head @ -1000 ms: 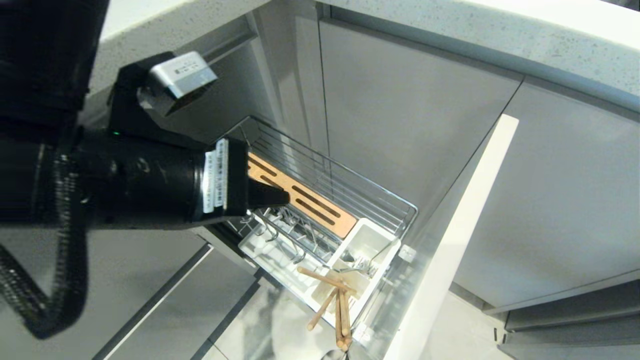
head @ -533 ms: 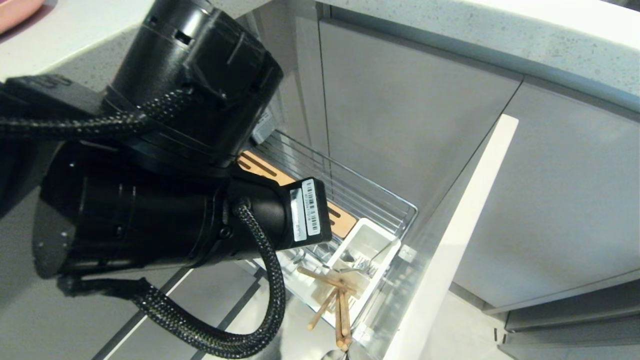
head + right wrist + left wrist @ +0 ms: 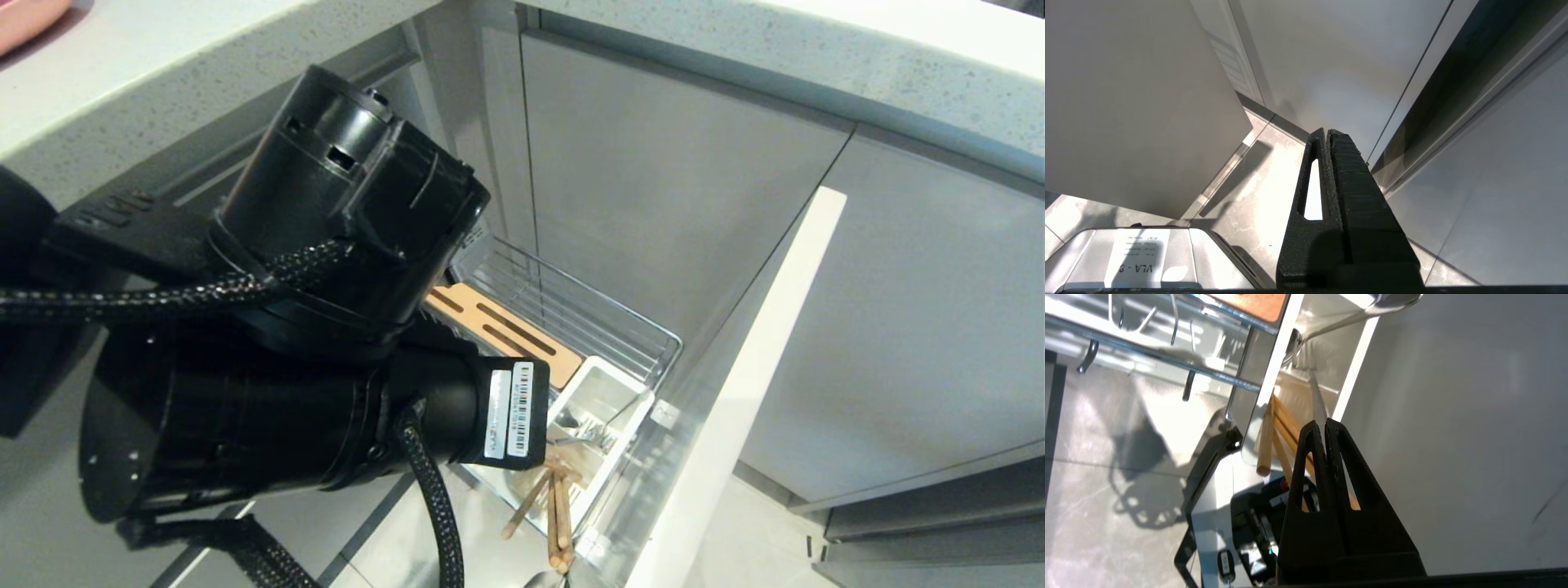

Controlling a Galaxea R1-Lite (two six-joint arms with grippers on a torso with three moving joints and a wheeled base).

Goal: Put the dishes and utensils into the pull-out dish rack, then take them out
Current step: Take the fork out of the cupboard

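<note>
The pull-out dish rack [image 3: 571, 327] stands drawn out from the grey cabinets, and your utensils are at its front end: the chopsticks [image 3: 555, 510] lean out of the white utensil box [image 3: 600, 400], tips splayed over its near edge, with the silver fork-like utensil [image 3: 608, 420] lying in the compartment just behind them. Behind the box you've got the slotted wood strip [image 3: 510, 331] and chrome wires. Your left arm [image 3: 326, 327] fills the near side of the head view and hides the rack's prongs. From the wrist, your left gripper [image 3: 1325, 424] is pressed together, holding nothing, its tips just beside the chopsticks [image 3: 1267, 433], with the white box beyond them; whether they touch, you can't tell. A sliver of pink dish [image 3: 24, 16] sits on the countertop [image 3: 204, 49]. Your right gripper [image 3: 1327, 132] is closed too, hanging over the floor by the cabinet fronts.
</note>
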